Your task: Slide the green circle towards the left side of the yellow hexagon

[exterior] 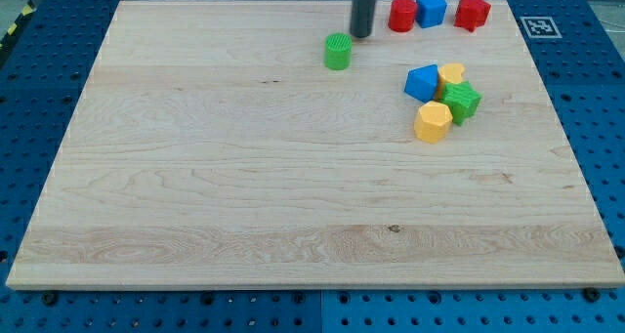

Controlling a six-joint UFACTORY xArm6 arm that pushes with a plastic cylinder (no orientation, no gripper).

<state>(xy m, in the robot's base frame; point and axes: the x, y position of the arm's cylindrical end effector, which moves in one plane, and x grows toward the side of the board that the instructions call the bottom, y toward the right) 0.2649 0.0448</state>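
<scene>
Your green circle (pixel 337 52): just below-left of my tip (pixel 361 35), contact unclear. Yellow hexagon (pixel 433 122): well right, clustered. Rod's top cut off; no hand to report.

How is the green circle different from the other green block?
The green circle is a round cylinder; the green star has jagged points. The green circle stands alone near the view's top, with my tip just up and to the right of it; the green star sits packed in a cluster against the yellow hexagon. Both are green and look similar in size.
</scene>
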